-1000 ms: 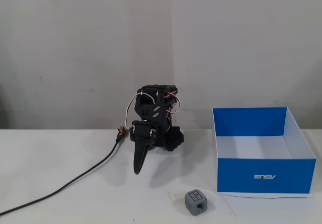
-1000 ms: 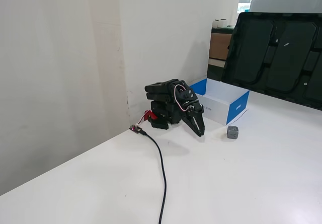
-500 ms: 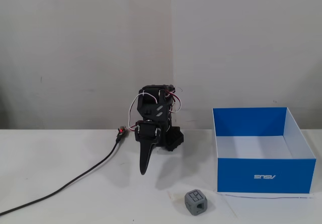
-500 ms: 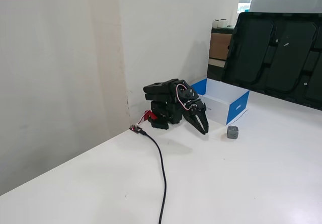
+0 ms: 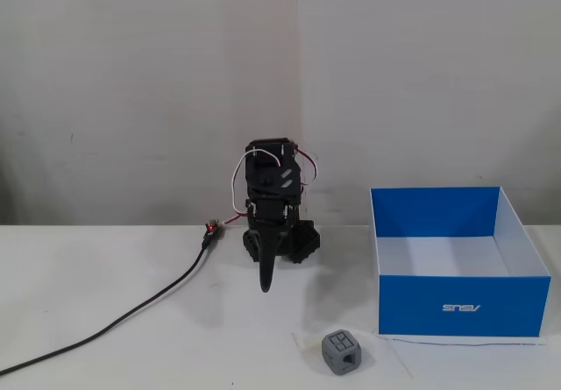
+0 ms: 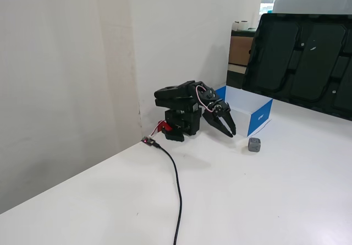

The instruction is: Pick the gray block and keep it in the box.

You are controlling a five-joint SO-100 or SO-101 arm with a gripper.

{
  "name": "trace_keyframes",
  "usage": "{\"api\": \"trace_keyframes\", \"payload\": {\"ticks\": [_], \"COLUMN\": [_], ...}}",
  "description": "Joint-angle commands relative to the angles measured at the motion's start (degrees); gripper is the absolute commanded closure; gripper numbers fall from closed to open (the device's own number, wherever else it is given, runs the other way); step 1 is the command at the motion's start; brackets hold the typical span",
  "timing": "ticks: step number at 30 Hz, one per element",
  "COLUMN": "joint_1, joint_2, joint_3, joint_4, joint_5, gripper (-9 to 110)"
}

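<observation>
- White table (image 5: pixel 105 267), with a black cable (image 5: pixel 131 311) across it.
- Blue box (image 5: pixel 460 307) open, standing at the right in a fixed view.
- Black arm (image 6: pixel 181 104) folded low; gripper (image 6: pixel 230 133) slightly parted, empty.
- Gray block (image 5: pixel 342 352) on the table, just beside the box's front corner, well apart from the gripper.

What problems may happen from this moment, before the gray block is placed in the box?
1. The tool hangs well short of the gray block, empty; a misjudged descent could knock the small cube away.
2. The block sits close to the box front wall, so a finger may hit that wall during the approach.
3. To drop the block inside, the arm must lift it over the wall; a weak grip might let it fall outside.
</observation>
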Motion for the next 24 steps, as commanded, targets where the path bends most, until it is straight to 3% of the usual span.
{"api": "trace_keyframes", "payload": {"ticks": [1, 24], "joint_1": [-3.2, -14.2], "joint_2": [-12.1, -56.6], "joint_3": [-10.6, -43.9], "joint_4": [-2.3, 3.2], "joint_5": [-0.4, -0.1], "gripper": [101, 97]}}
